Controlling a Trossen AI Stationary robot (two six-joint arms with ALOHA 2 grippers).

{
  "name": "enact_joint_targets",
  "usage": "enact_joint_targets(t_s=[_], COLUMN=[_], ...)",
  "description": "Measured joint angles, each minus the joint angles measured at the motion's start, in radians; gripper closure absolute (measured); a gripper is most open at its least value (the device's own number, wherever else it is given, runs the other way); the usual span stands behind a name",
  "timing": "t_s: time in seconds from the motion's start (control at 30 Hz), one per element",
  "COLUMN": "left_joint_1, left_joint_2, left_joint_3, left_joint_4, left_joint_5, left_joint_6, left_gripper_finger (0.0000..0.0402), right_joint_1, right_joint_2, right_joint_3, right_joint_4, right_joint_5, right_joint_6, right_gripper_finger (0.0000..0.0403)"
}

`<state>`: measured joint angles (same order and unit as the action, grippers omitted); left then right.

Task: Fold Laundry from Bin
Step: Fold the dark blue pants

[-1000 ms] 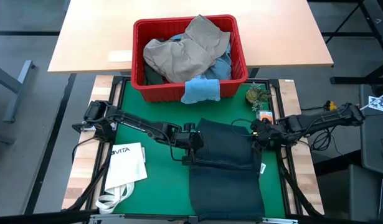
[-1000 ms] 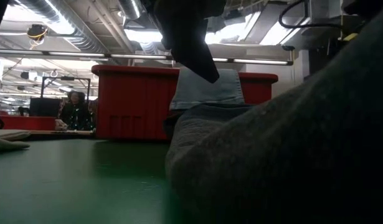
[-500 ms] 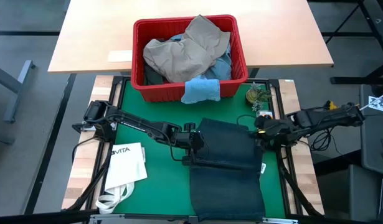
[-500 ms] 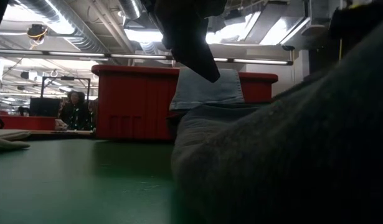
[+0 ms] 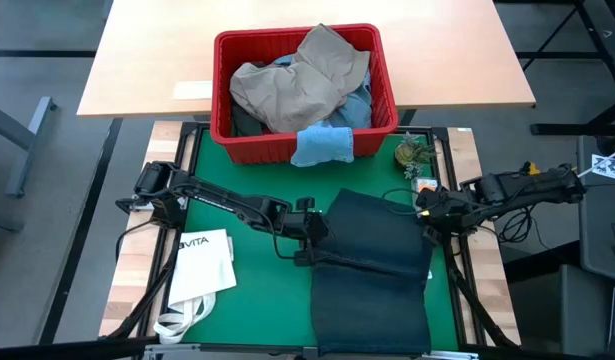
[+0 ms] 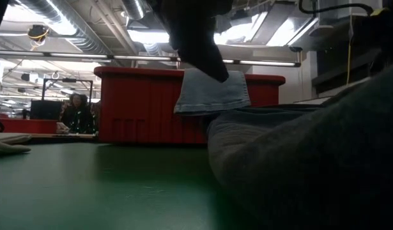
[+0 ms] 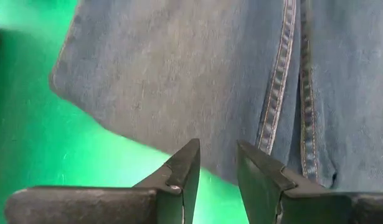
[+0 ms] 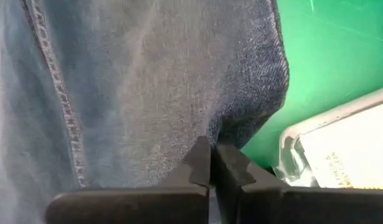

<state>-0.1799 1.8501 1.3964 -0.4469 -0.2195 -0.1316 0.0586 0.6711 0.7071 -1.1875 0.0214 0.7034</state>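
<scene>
**Right gripper clamps the jeans' edge as fold gets under way**

At the right edge of the green mat [image 5: 242,300], the right gripper [image 5: 428,208] was closed on the hem of the dark navy jeans [image 5: 372,265]; a second earlier it already held the cloth. With that pinch the folded upper layer had shifted toward the mat's right side and now lay skewed across the lower leg. The left gripper [image 5: 309,232], unchanged over that second, sat at the jeans' opposite edge with its fingers [image 7: 185,171] a little apart; whether cloth lay between them could not be told. With the right side gripped and the left at its edge, the garment looked ready for a straightening or a further fold.

Room was tight on the right: a small clear packet [image 8: 340,149] lay just beside the gripped hem, near the mat's right edge. Open mat stretched between the jeans and the white tote bag [image 5: 202,265] at the left front. The red bin [image 5: 227,125] stood against the mat's far edge, heaped with khaki trousers [image 5: 287,85], a small light blue cloth [image 5: 320,145] draped over its near rim.
</scene>
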Motion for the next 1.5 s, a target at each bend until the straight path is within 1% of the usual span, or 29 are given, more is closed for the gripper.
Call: enact_joint_targets(t_s=[0.07, 0.17, 0.4, 0.53, 0.7, 0.87, 0.97, 1.1, 1.23, 1.4, 1.5], left_joint_1=[0.000, -0.004, -0.005, -0.005, -0.010, -0.018, -0.021, -0.023, -0.023, -0.023, -0.023], left_joint_2=[0.019, 0.065, 0.147, 0.148, 0.147, 0.173, 0.194, 0.239, 0.271, 0.280, 0.280], left_joint_3=[0.001, 0.001, 0.000, 0.000, 0.000, 0.000, 0.001, 0.002, 0.002, 0.003, 0.003], left_joint_4=[0.070, 0.124, 0.119, 0.125, 0.165, 0.198, 0.211, 0.221, 0.234, 0.234, 0.234], left_joint_5=[0.000, 0.001, 0.005, 0.006, 0.008, 0.008, 0.009, 0.021, 0.026, 0.027, 0.026], left_joint_6=[0.001, 0.003, -0.023, -0.025, -0.027, -0.026, -0.026, -0.025, -0.025, -0.019, -0.017], left_gripper_finger=[0.0305, 0.0305, 0.0305, 0.0305, 0.0305, 0.0305, 0.0305, 0.0305, 0.0305, 0.0305, 0.0305], right_joint_1=[0.000, 0.000, 0.000, 0.000, 0.000, 0.000, 0.000, 0.000, 0.000, 0.000, 0.000], right_joint_2=[0.008, 0.011, 0.020, 0.016, 0.013, 0.046, 0.077, 0.124, 0.169, 0.203, 0.229], right_joint_3=[0.000, 0.000, 0.000, 0.001, 0.031, 0.031, 0.031, 0.031, 0.031, 0.031, 0.031], right_joint_4=[-0.002, -0.010, -0.019, -0.029, -0.107, -0.230, -0.238, -0.237, -0.237, -0.239, -0.242], right_joint_5=[-0.007, -0.026, -0.110, -0.146, -0.144, -0.065, -0.039, -0.046, -0.084, -0.114, -0.122], right_joint_6=[-0.002, -0.009, -0.054, -0.058, -0.057, -0.041, -0.019, -0.033, -0.082, -0.110, -0.126], right_gripper_finger=[0.0398, 0.0398, 0.0399, 0.0398, 0.0398, 0.0398, 0.0398, 0.0398, 0.0397, 0.0397, 0.0384])
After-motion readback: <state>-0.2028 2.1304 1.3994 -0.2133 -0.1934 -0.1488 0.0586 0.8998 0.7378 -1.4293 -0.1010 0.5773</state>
